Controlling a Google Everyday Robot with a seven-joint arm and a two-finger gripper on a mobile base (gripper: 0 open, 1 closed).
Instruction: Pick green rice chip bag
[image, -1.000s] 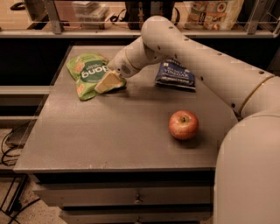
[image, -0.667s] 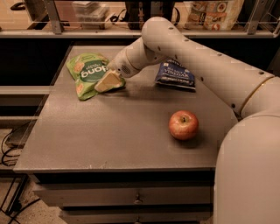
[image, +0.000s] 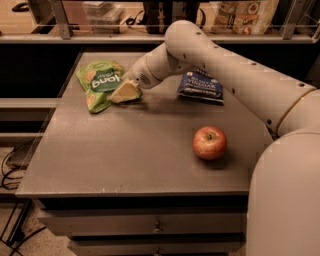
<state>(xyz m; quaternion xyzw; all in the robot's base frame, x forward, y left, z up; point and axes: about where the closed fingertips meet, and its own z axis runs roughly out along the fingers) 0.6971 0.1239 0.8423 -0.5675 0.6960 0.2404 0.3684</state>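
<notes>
The green rice chip bag (image: 100, 83) lies flat at the table's far left, bright green with a dark green round label and white lettering. My gripper (image: 122, 93) reaches in from the right and sits at the bag's right edge, low over the table, its pale fingers touching or overlapping the bag's edge. The arm runs back to the right across the table's far side.
A dark blue chip bag (image: 201, 86) lies at the far middle, partly behind my arm. A red apple (image: 209, 142) sits right of centre. The grey table (image: 125, 160) has drawers below. A shelf with packages runs behind the table.
</notes>
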